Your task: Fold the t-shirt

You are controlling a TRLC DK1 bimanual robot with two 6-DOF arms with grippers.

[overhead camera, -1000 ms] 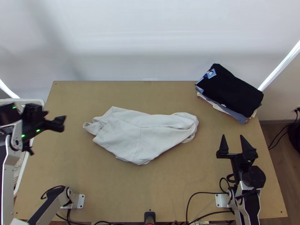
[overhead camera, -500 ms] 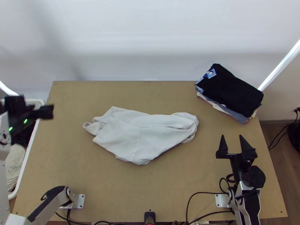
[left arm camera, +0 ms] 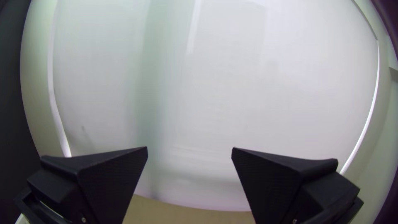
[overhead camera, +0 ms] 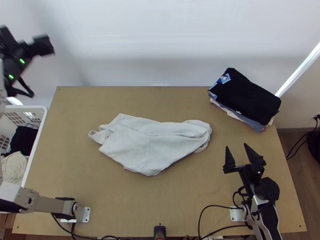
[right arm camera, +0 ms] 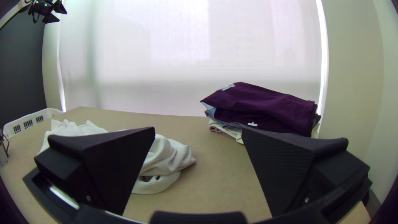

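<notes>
The t-shirt (overhead camera: 132,148) lies bunched near the middle of the worktop (overhead camera: 180,196). My left gripper (left arm camera: 189,149), raised past the worktop's left side, is released and empty; my right gripper (overhead camera: 236,147), above the near right area, likewise. Recommended: pinch 2 separated edges shallowly, lift gently, and spread flat before folding.

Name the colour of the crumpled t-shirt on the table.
The t-shirt is a plain off-white, seen best in the top view.

A pale blind (overhead camera: 160,48), bright along its side edges, hangs behind the wooden table (overhead camera: 88,108) beside brown floor (overhead camera: 306,184).
</notes>
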